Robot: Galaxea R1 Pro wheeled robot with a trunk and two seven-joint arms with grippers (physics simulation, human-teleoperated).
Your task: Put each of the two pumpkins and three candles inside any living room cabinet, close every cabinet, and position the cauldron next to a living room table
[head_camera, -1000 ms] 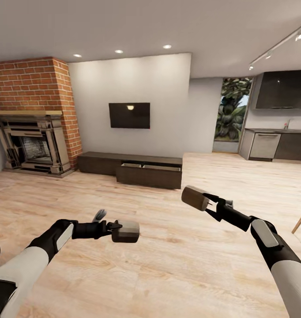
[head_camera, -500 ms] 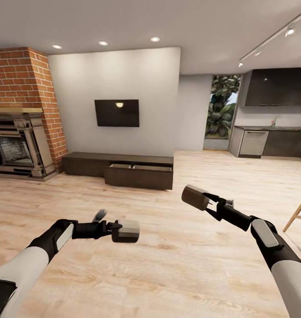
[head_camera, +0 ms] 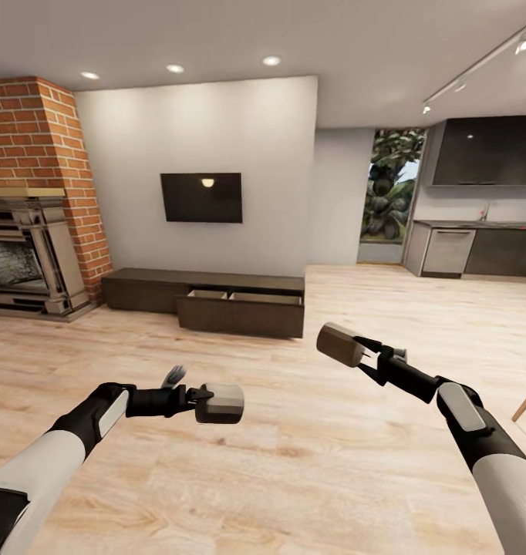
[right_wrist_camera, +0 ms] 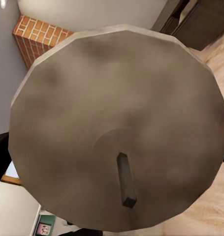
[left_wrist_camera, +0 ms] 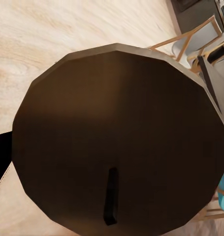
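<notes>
- Candles: one tan candle (head_camera: 220, 403) sits clamped in the left gripper (head_camera: 209, 400), the other candle (head_camera: 339, 344) in the right gripper (head_camera: 363, 355), both held over the bare wood floor (head_camera: 294, 462), well short of the cabinet (head_camera: 205, 299).
- The cabinet stands against the far wall below the TV (head_camera: 201, 197), to the right of the brick fireplace (head_camera: 32, 231); its two right-hand drawers (head_camera: 240, 307) are pulled open, tan insides showing.
- Risk: each candle juts out beyond its fingers, so a jolt on the drive toward the cabinet could let one slip and roll across the floor.
- Risk: approaching too straight could bump the open drawer fronts with the base or arms, nudging them shut before the candles go in.
- The head view gives the route and both arms; it cannot show the candle ends.
- The left wrist view shows the dark end face of its candle (left_wrist_camera: 116, 142) with the wick (left_wrist_camera: 110, 196); the right wrist view shows the paler end face (right_wrist_camera: 116, 132) and wick (right_wrist_camera: 126, 186).
</notes>
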